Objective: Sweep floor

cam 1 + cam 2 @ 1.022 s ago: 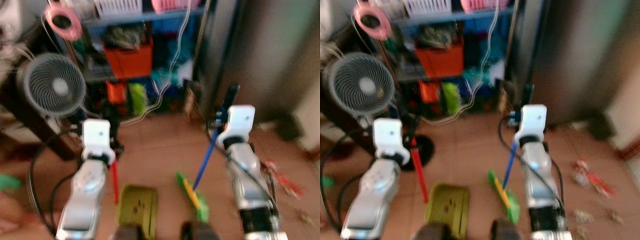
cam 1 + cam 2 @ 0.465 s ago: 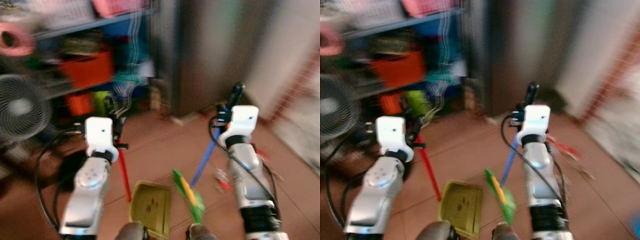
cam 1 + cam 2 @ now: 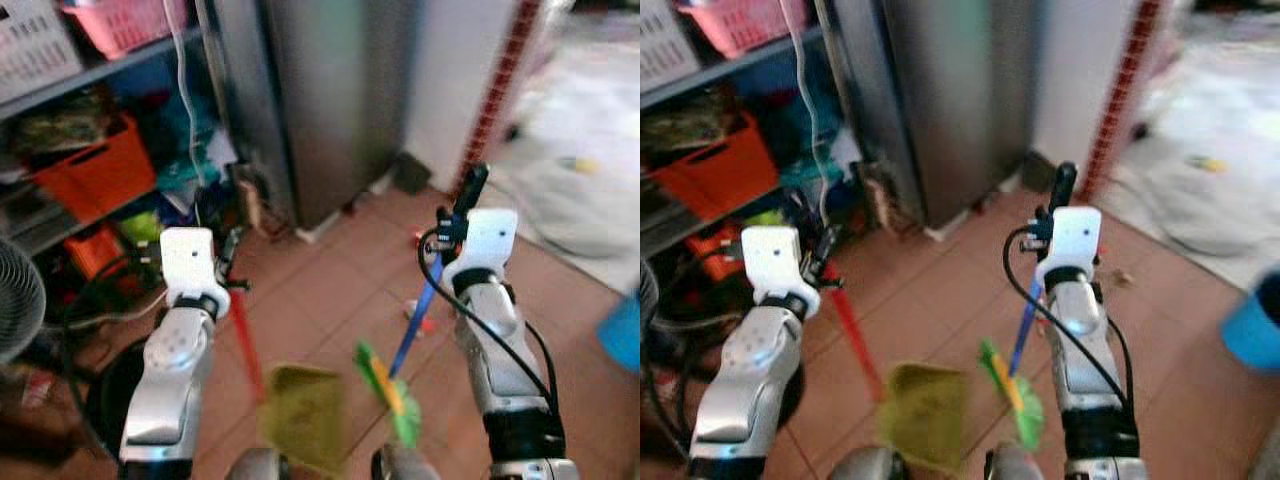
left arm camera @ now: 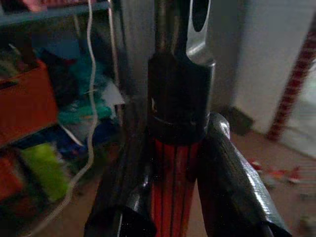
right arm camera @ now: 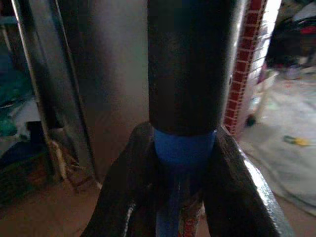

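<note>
The broom [image 3: 412, 330], with its blue shaft and green-and-yellow head down on the tiled floor [image 3: 330, 290], stands clamped between the right gripper's [image 5: 183, 148] two black fingers, its black top grip rising above them. Just beside the broom head lies the olive dustpan [image 3: 303, 415], its red handle [image 4: 174, 187] held tight between the left gripper's [image 4: 173, 197] fingers, a black and silver cap sticking out past them. Beyond both stand a grey metal cabinet [image 3: 330, 90], a shelf with an orange bin [image 3: 85, 165], and a red brick-patterned edge [image 3: 495, 100].
</note>
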